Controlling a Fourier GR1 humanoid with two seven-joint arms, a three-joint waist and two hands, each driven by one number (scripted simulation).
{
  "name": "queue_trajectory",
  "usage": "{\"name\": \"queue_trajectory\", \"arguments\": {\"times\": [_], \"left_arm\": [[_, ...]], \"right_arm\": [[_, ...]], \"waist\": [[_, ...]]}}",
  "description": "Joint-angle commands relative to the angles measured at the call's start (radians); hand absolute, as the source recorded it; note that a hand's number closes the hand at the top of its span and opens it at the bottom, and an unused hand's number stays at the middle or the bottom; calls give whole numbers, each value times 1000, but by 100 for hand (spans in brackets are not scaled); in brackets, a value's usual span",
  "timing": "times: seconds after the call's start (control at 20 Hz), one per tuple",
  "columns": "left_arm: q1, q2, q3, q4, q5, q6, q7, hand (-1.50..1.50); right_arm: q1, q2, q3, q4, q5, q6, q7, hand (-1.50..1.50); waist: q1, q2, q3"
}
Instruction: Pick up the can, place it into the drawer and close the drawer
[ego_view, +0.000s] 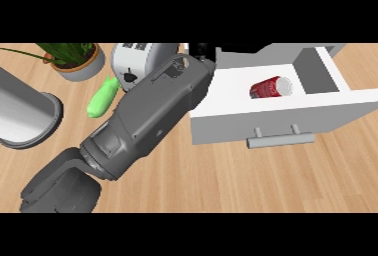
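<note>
A red can is tilted inside the open white drawer, toward its right half. The drawer's front panel faces me, with a grey bar handle. One grey forearm runs from the lower left up to the drawer's back left corner. I take it for my left arm. Only a bit of the black left hand shows at the picture's top edge, left of the can and apart from it. Its fingers are hidden. My right hand is nowhere in the view.
A white toaster stands behind the forearm, with a potted plant to its left. A green vegetable lies beside the arm. A large grey round vessel sits at the left edge. Wooden counter stretches in front of the drawer.
</note>
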Motion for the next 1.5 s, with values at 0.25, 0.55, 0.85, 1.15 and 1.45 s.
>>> {"name": "queue_trajectory", "arguments": {"times": [0.25, 0.55, 0.85, 1.15, 1.45], "left_arm": [[0, 0, -19, 26, 74, 0, -75, -150], [20, 0, -49, -31, 108, 22, -97, -150], [-3, 0, -24, -19, 140, -5, -175, -150], [-9, 0, -43, -40, 163, 46, -186, -150], [-62, 0, -18, -52, 171, 31, -122, -150]], "right_arm": [[-20, 36, 23, -2, 40, 1, -22, -150], [-58, -41, -29, -78, 246, 74, -165, -150], [-113, -14, 72, -178, 381, 76, -201, -150], [-193, -13, 217, -149, 677, 76, -244, -150], [-337, -38, 391, -49, 972, 9, -246, -150]], "waist": [[2, 3, 0], [7, -1, 0], [16, 1, -1], [52, -3, -1], [90, -8, -2]]}}
